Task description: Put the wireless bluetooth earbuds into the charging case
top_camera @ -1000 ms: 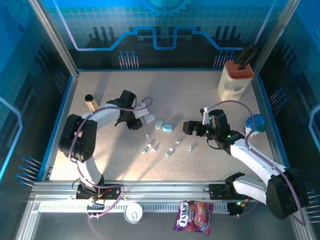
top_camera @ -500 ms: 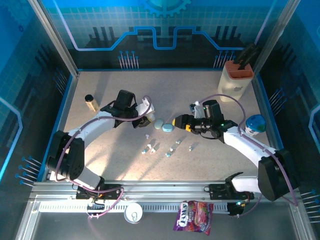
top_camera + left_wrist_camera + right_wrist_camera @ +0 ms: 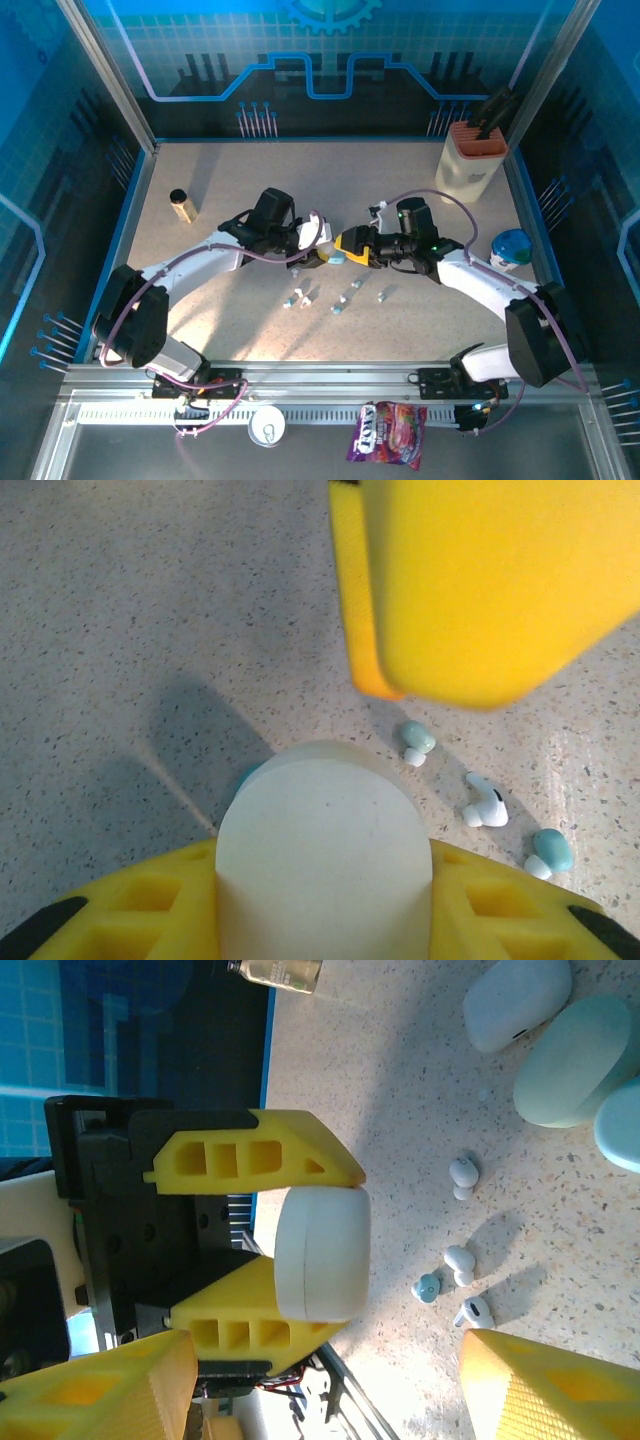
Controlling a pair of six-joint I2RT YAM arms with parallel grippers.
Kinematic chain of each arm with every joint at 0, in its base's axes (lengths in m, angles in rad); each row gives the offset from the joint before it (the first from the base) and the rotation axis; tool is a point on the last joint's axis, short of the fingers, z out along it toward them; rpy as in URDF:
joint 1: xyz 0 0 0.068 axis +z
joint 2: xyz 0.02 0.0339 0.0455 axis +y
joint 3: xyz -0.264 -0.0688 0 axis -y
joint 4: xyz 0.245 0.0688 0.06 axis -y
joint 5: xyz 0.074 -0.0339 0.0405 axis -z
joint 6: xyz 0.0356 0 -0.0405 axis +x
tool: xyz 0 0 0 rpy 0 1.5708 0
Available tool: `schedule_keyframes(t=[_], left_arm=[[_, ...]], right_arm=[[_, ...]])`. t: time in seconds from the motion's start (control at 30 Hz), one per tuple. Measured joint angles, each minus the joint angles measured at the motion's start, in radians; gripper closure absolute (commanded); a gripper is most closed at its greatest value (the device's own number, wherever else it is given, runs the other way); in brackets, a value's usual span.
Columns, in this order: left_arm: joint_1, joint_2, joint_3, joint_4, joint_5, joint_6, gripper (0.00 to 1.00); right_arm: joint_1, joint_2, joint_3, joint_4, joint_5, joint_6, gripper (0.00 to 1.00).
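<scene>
Grips a white case (image 3: 320,1250) in the left claw (image 3: 318,238), shut on its two sides, over the middle of the bench (image 3: 220,170) and apparently clear of it, going by the shadow beneath in the left wrist view. Faces it with the right claw (image 3: 350,245), spread wide, touching nothing and holding nothing. Shows no gap at the lid from these angles; probably closed. Leaves the earbuds (image 3: 340,302) loose on the bench just nearer the arm bases than the two claws, white with some teal, none in any case. Leaves three more cases (image 3: 585,1060), one white and two pale blue-green, lying together on the bench close by the claws.

Step in hand, on this evidence: steadying the case for opening, ahead of any earbud pickup. Little of the task done.

Next, most likely: bring the right claw in around the lid end, close on it gently, and swing it up without twisting the case out of the left grip. Keep the left grip on the body, off the lid. Expect smooth, rounded plastic, easy to squeeze out sideways. Then go down for one tiny earbud, stem lined up with its socket.
</scene>
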Motion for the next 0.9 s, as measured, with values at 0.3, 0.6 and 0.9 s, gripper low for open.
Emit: schedule_keyframes(t=[0.3, 0.6, 0.9], left_arm=[[-0.030, -0.013, 0.000, -0.007, 0.000, 0.024, 0.71], [-0.052, -0.013, 0.000, -0.018, -0.003, 0.027, 0.70], [-0.051, -0.034, -0.027, 0.059, -0.016, -0.021, 0.24]], right_arm=[[0.016, 0.044, 0.017, 0.008, -0.013, 0.028, 0.43], [0.031, 0.081, 0.024, 0.044, -0.035, 0.055, 0.71], [0.028, 0.062, 0.014, 0.070, -0.034, 0.060, 0.81]])
